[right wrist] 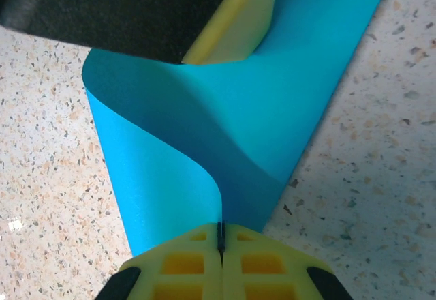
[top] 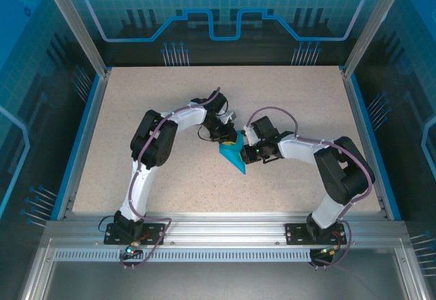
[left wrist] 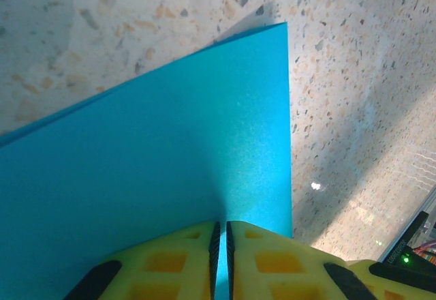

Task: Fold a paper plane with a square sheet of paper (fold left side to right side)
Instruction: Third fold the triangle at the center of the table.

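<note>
Left pincer (top: 234, 136) and right pincer (top: 249, 151) share one blue paper sheet (top: 234, 157) at the middle of the speckled counter (top: 136, 102).
On the left, the left pincer is clamped on the sheet's far end. The sheet narrows to a point toward the arm bases. On the right, the right pincer is pinched tight on a side edge, where the paper curls upward.

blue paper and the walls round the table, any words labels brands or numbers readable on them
No readable text anywhere.
The blue paper is plain, with no print.
The back wall carries a gear drawing and line patterns, no letters or numbers.
The table is speckled and unmarked.
</note>
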You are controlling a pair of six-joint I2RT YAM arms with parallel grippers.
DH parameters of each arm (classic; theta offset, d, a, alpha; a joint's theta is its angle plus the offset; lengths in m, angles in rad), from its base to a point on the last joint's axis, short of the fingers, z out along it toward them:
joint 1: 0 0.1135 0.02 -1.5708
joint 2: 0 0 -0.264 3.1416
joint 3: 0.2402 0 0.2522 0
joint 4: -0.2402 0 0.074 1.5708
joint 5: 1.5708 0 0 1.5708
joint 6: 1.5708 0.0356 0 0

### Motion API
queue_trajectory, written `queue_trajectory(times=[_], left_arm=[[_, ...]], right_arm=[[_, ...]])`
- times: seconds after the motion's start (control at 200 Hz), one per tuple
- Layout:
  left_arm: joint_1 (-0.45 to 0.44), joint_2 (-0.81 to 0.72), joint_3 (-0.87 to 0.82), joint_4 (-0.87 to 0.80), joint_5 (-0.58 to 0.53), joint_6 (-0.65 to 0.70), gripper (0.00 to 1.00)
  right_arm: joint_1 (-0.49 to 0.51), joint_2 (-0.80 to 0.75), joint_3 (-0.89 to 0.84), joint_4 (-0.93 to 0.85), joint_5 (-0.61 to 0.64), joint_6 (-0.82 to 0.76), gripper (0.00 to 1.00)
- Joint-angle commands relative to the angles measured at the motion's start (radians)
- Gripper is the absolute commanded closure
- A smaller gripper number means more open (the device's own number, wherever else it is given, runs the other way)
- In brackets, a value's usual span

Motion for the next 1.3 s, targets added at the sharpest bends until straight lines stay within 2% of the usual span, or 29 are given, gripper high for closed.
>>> queue_trajectory(times=[0.0,1.295], left_arm=[[-0.012,0.039,0.005,-0.048,-0.018,0.02,0.85],[-0.012,0.039,0.003,-0.046,-0.02,0.016,0.85]], right_arm=[[-0.015,0.015,0.021,-0.017,0.013,0.019,1.0],[-0.005,0.057,0.036,-0.027,-0.003,0.019,1.0]])
